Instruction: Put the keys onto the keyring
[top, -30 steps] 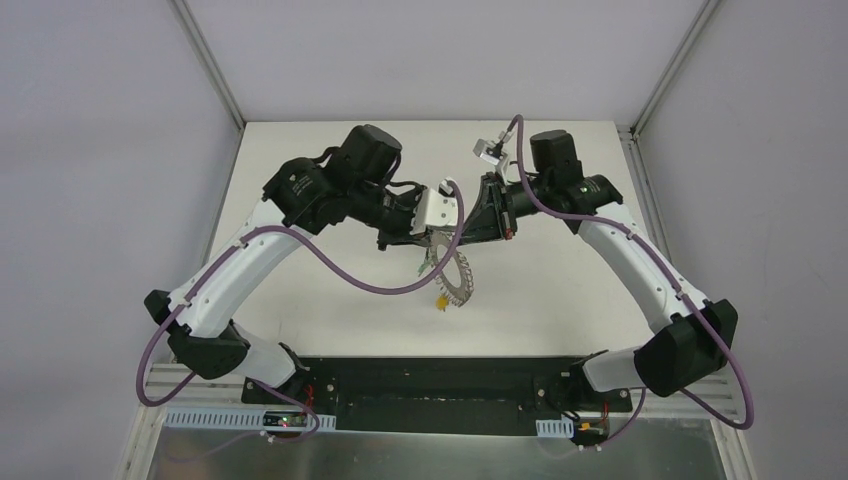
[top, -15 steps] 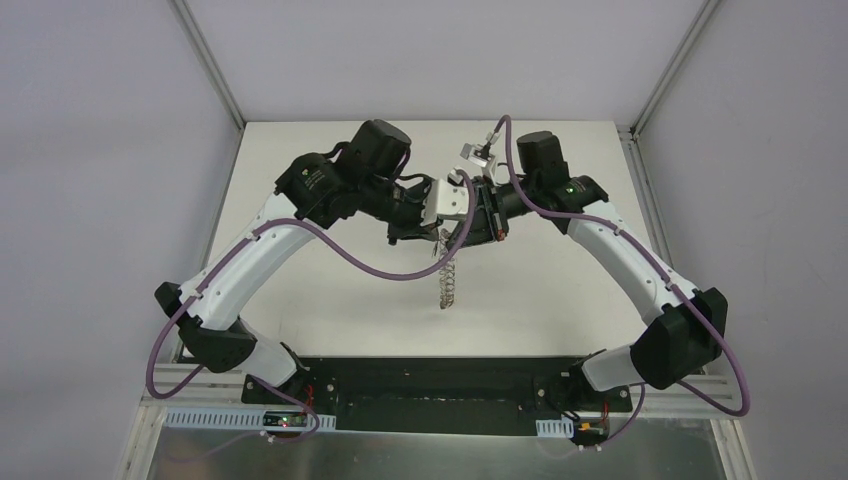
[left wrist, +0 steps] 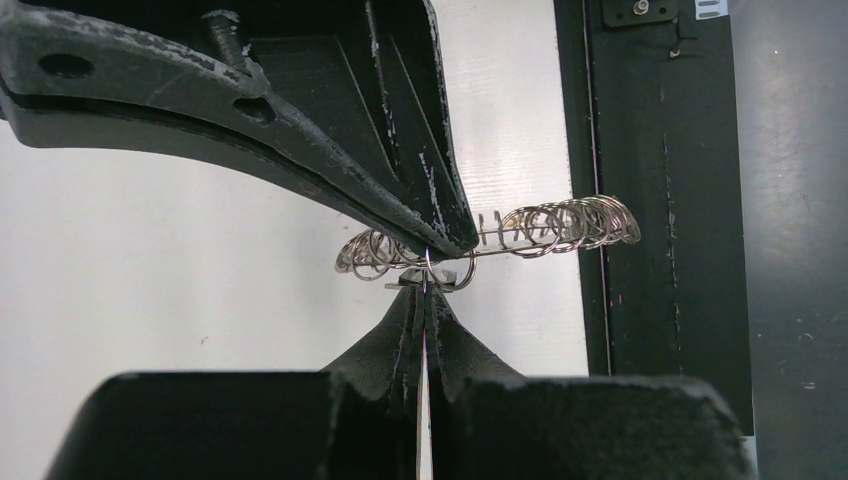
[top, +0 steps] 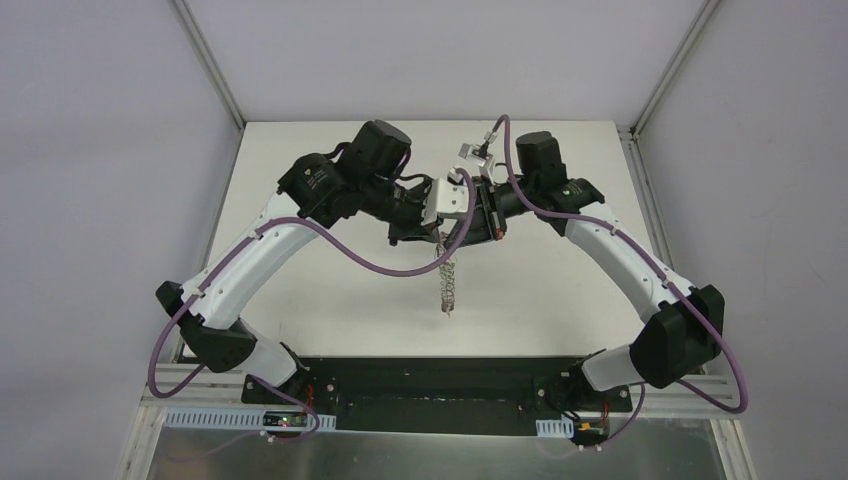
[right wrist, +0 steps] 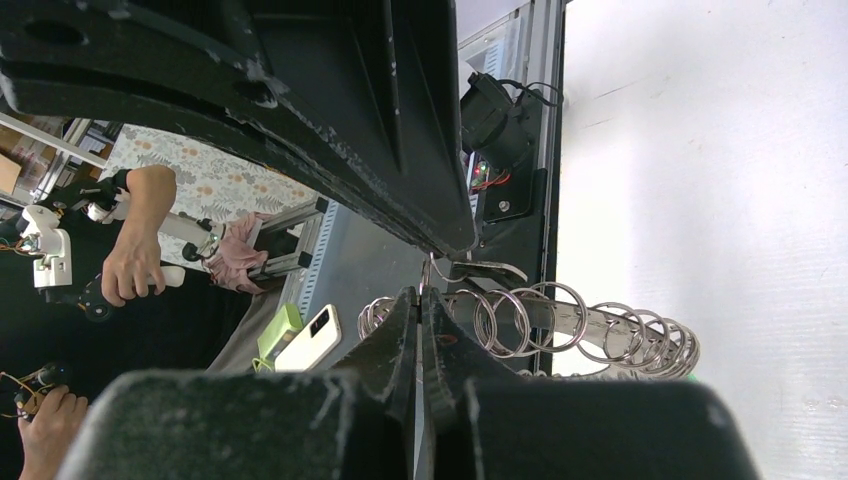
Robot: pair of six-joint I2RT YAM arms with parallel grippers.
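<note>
Overhead, the palm-sized grey metal keyring, fringed with small wire rings, was seen hung above the white table from the left gripper and right gripper, both pinched fully closed upon its upper end, tip against tip.

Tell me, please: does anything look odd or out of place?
The keyring hangs limp in the air, off the table, pinched at its top between the shut left gripper and right gripper. Nothing looks damaged or spilled.
</note>
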